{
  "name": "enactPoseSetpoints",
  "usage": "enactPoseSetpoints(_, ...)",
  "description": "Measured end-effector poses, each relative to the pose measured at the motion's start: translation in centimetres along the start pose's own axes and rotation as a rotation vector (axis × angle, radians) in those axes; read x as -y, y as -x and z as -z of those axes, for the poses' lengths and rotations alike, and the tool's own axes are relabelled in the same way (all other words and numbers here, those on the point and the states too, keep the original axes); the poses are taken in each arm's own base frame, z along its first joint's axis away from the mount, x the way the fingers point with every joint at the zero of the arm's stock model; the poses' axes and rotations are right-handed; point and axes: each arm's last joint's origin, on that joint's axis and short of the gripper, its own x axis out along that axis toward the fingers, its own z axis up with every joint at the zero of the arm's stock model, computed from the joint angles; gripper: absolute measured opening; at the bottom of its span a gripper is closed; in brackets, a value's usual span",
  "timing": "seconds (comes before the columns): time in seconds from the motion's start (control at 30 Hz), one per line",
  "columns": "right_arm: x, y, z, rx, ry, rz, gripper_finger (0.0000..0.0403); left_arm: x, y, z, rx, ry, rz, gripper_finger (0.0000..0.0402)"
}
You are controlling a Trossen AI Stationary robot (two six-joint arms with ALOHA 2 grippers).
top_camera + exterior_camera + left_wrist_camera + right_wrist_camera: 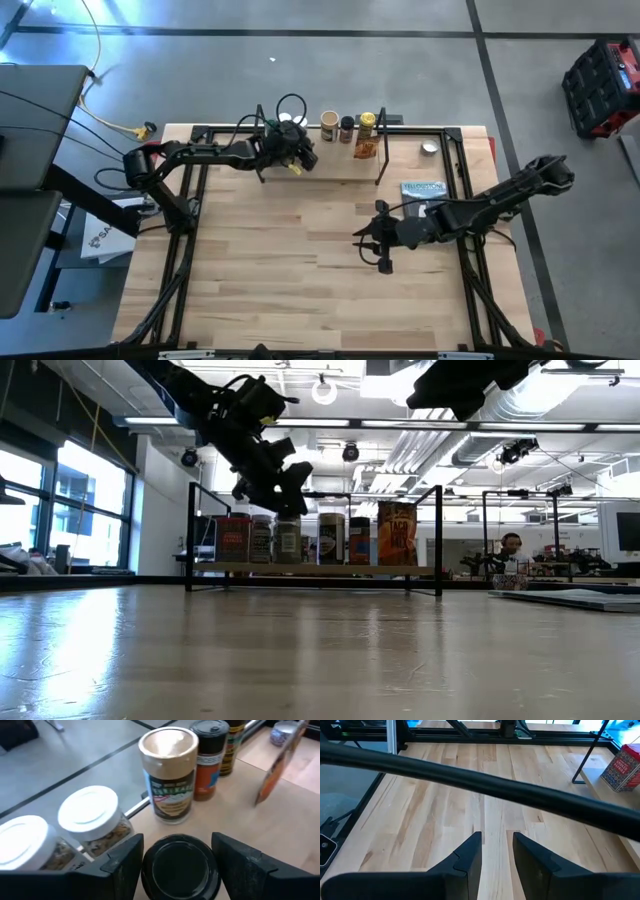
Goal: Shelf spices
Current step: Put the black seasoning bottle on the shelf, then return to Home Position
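Between the two dark fingers of the left gripper [177, 865], a small jar with a glossy black lid [179, 870] is sitting on the long light-wood shelf plank [280, 827]. The jaws are standing slightly wider than the lid, with a thin gap showing on each side, so the jar looks set down rather than gripped, though I cannot tell for sure whether contact is fully broken.

Just beside it, two white-lidded glass jars [89, 817] are standing close together, and a little farther along a tan-lidded jar with a green label [169, 775], a black-capped orange jar [207, 762] and a flat orange-red packet [277, 770] are lining the plank.

My judgement: the risk is in the retreat. A finger lifting off at an angle could be dragging the black-lidded jar over, or nudging the nearest white-lidded one off the plank's back edge.

Well apart, the right gripper [494, 852] is hovering over the bare wooden tabletop [435, 810], fingers narrowly parted and holding nothing.
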Motion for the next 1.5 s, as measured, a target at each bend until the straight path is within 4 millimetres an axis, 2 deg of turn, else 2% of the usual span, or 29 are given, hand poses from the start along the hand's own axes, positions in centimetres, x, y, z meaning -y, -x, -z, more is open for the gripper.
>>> enactPoseSetpoints(0.27,0.0,0.0,0.0,0.000,0.000,0.000,0.0105,-0.1,0.1,-0.1,0.008,-0.035,-0.041,0.0233)
enactPoseSetpoints(0.43,0.0,0.0,0.0,0.000,0.001,-0.001,0.0105,0.0,1.5,-1.1,0.060,-0.034,-0.058,0.0234)
enactPoseSetpoints(0.6,0.0,0.0,0.0,0.001,0.000,0.005,0.0105,0.4,4.8,-2.8,0.147,-0.033,-0.015,0.0234)
enactPoseSetpoints(0.73,0.1,0.0,0.0,0.002,-0.019,0.036,0.0105,0.7,8.7,-3.9,0.200,-0.058,0.030,0.0234)
enactPoseSetpoints(0.87,0.4,0.0,0.4,-0.030,-0.004,0.120,0.0105,1.0,13.0,-4.1,0.230,-0.103,0.024,0.0234)
enactPoseSetpoints(1.03,1.0,0.0,1.8,-0.170,0.042,0.126,0.0105,0.3,17.6,-2.4,0.224,-0.170,0.022,0.0230)
enactPoseSetpoints(1.2,2.4,0.9,2.4,-0.278,0.029,0.139,0.0105,-2.4,20.8,0.4,0.235,-0.104,0.028,0.0223)
enactPoseSetpoints(1.33,3.8,3.1,2.1,-0.232,0.027,0.125,0.0105,-4.9,22.9,2.5,0.294,-0.041,0.045,0.0219)
enactPoseSetpoints(1.5,6.0,7.1,3.1,-0.056,-0.037,0.127,0.0105,-7.7,25.1,5.1,0.373,0.065,0.088,0.0218)
